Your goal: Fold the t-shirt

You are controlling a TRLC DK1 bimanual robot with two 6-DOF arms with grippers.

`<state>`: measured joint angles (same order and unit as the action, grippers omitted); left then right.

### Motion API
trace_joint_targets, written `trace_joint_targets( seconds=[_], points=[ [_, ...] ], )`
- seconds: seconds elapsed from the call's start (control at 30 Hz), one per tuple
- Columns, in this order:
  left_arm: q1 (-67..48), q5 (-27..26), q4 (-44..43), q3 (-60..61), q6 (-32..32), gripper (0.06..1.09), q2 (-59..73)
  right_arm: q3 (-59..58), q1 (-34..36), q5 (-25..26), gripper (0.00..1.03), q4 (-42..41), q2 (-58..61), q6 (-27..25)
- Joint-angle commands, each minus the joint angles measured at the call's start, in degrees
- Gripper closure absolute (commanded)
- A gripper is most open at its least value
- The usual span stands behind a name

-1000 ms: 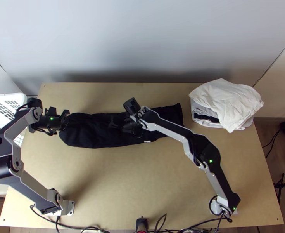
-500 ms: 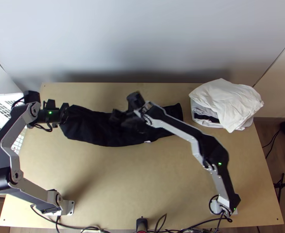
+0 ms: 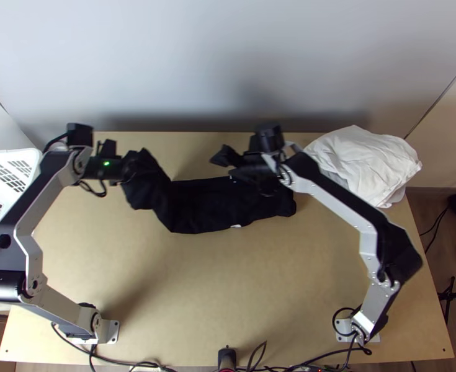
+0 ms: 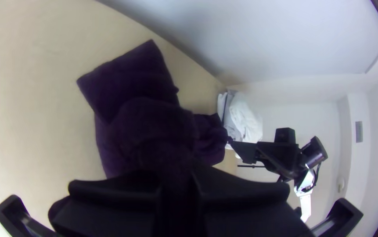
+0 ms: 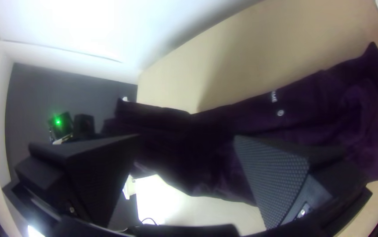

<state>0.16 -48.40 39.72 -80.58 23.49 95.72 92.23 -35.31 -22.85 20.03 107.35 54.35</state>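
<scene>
1. Compared with the earlier frame, we see the left gripper point(image 4: 176, 175) moved towards 2 o'clock in the top view, and it brings one end of the t-shirt point(image 3: 206, 204) inward. The right gripper point(image 5: 188, 138) has moved towards 3 o'clock, over the other end.
2. We judge that the step in hand is folding the long strip over itself, from the 9 o'clock end towards 3 o'clock. Next, we should carry the raised end further over and lay it down evenly. The risk is that it falls bunched.
3. The left gripper is closed on this raised end; the right gripper stands wide, with nothing between its fingers.
4. The t-shirt is on the table point(image 3: 184, 291), above its centre towards 12 o'clock. It is dark, in a narrow strip: the 3 o'clock part lies fairly flat, while the held part hangs bunched. We notice a small white tag point(image 3: 235, 225) at its 6 o'clock edge.
</scene>
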Motion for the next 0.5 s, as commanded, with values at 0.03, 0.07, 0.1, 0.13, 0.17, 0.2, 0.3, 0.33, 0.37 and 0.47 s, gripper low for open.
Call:
trace_joint_targets(
  seconds=[0.03,0.07,0.1,0.13,0.17,0.2,0.3,0.33,0.37,0.47],
  points=[
    [-10.4,1.1,-2.7,-8.4,5.2,1.05,4.5,-9.5,6.7,0.5,0.05,-2.2,-5.9,-0.4],
    [-11.7,1.2,-3.1,-9.4,5.7,1.05,5.3,-10.5,7.4,0.6,0.05,-2.6,-6.4,-0.4],
    [-13.1,1.5,-3.3,-10.6,6.0,1.05,6.2,-11.4,8.3,0.6,0.05,-2.9,-6.8,-0.4],
    [-14.4,1.8,-3.4,-11.5,6.3,1.05,7.1,-12.2,9.1,0.6,0.05,-2.9,-7.2,-0.8],
    [-15.7,2.1,-3.9,-12.4,6.7,1.05,8.0,-12.9,9.8,0.7,0.05,-2.9,-7.7,-1.2],
    [-17.0,2.3,-4.4,-13.0,7.0,1.05,8.7,-13.7,10.3,0.8,0.05,-2.9,-8.2,-1.7],
    [-20.9,2.3,-4.9,-15.8,8.0,1.05,11.2,-16.5,12.6,1.2,0.05,-2.9,-10.1,-3.5],
    [-22.1,2.4,-5.4,-16.5,8.4,1.05,12.2,-17.4,13.6,1.4,0.05,-2.9,-10.8,-4.0],
    [-23.3,2.4,-5.8,-17.2,8.9,1.05,12.9,-18.3,14.6,1.6,0.05,-2.9,-11.4,-4.5],
    [-26.3,2.7,-6.3,-19.9,9.9,1.05,15.6,-20.8,17.9,1.7,0.05,-3.0,-13.3,-5.7]
  ],
)
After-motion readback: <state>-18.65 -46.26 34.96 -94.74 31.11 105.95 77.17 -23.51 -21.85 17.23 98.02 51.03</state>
